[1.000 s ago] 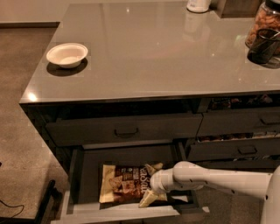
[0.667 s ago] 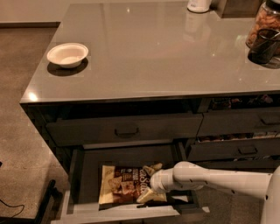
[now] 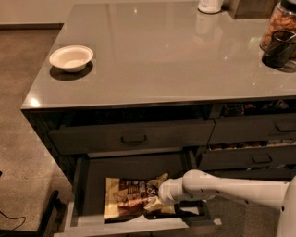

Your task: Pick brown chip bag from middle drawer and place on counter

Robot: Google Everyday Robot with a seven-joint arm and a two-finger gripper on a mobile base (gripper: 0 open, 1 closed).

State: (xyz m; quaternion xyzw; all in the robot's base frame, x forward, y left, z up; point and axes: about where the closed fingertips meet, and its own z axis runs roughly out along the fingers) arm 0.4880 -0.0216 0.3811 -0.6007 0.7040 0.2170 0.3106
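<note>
The middle drawer [image 3: 132, 167] stands open at the lower centre of the frame. The brown chip bag [image 3: 126, 198] lies flat inside it, towards the front. The gripper [image 3: 158, 191] is at the bag's right end, its fingers spread apart across the bag edge. Bag and gripper positions are nearly unchanged from the earlier frames. A white bowl [image 3: 71, 58] sits at the upper left of the desk [image 3: 166, 55].

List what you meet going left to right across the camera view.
bowl → chip bag → gripper, at the bag's right end inside the open drawer → white container → black cup
</note>
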